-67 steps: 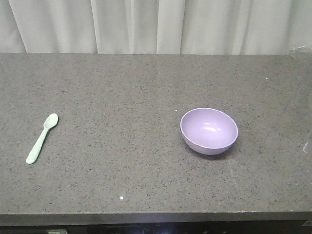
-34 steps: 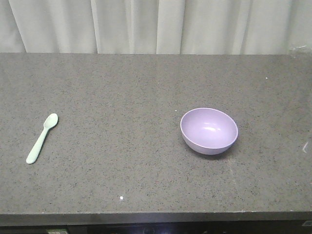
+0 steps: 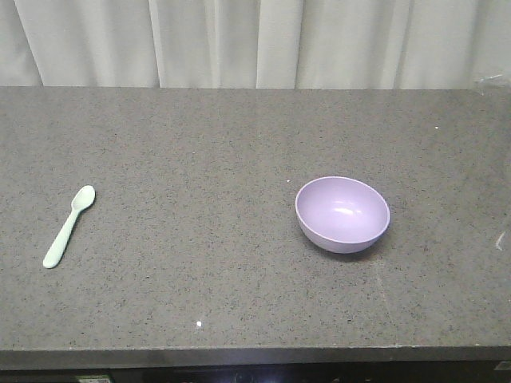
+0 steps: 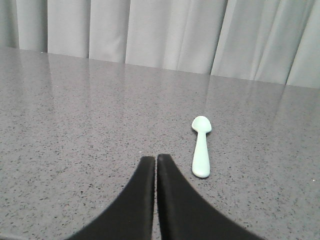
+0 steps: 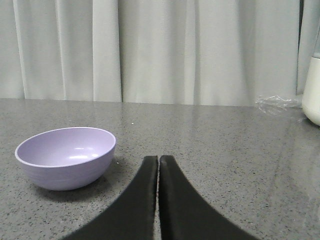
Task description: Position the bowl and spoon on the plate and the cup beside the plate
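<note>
Lavender bowl (image 3: 342, 214), mint spoon (image 3: 69, 227), well apart

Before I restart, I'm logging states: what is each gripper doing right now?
Left gripper: closed, empty; the spoon lies apart from it.
Right gripper: closed, empty; the bowl sits apart from it.

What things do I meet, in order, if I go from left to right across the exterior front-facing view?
spoon → bowl, both resting apart on the grey counter.
</note>
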